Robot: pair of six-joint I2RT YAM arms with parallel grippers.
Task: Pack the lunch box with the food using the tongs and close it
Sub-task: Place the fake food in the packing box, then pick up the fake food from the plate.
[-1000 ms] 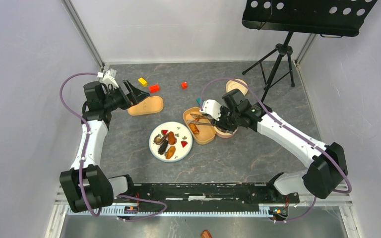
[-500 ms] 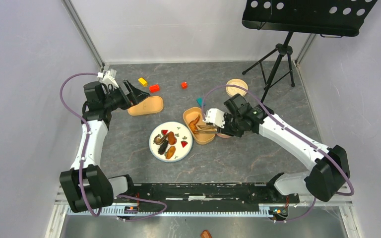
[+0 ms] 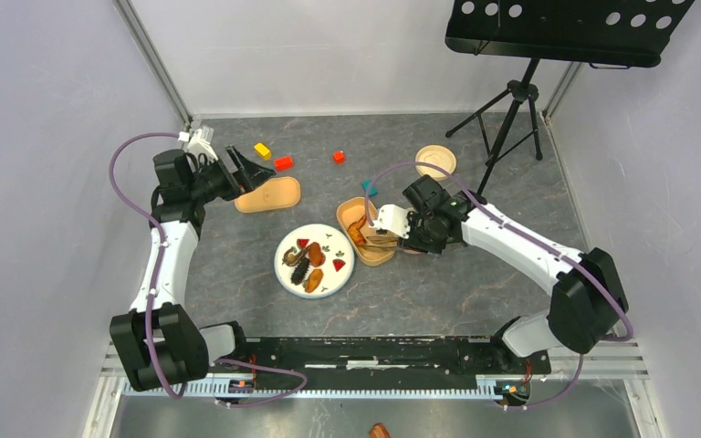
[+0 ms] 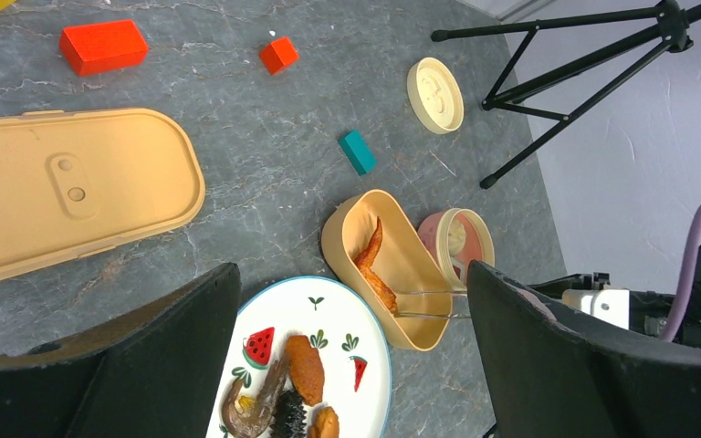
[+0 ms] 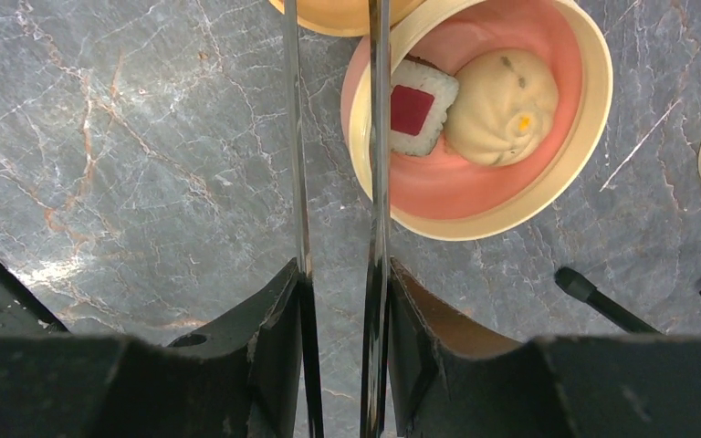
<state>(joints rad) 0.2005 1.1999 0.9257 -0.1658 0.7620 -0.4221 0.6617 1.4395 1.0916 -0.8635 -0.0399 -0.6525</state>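
Watching from beside the bench, I see the right hand clenched on the tongs, one finger pressing each thin arm, with a gap between the arms. The tips reach into the oval lunch box, right at the near end of the long fried piece lying inside it. I cannot tell whether they pinch it or only touch it.

I'd judge the job here is to leave that piece flat in the box and go back for more:
- Ease the squeeze just enough for the tips to part, never enough to drop the tongs
- Lift straight up before swinging left, so the tips don't drag the piece over the wall
- Mind the round pink pot touching the box, with its bun

The rest of the food waits on the plate just beside the box. The left hand hangs released, fingers spread wide, over the lid, well apart from the box
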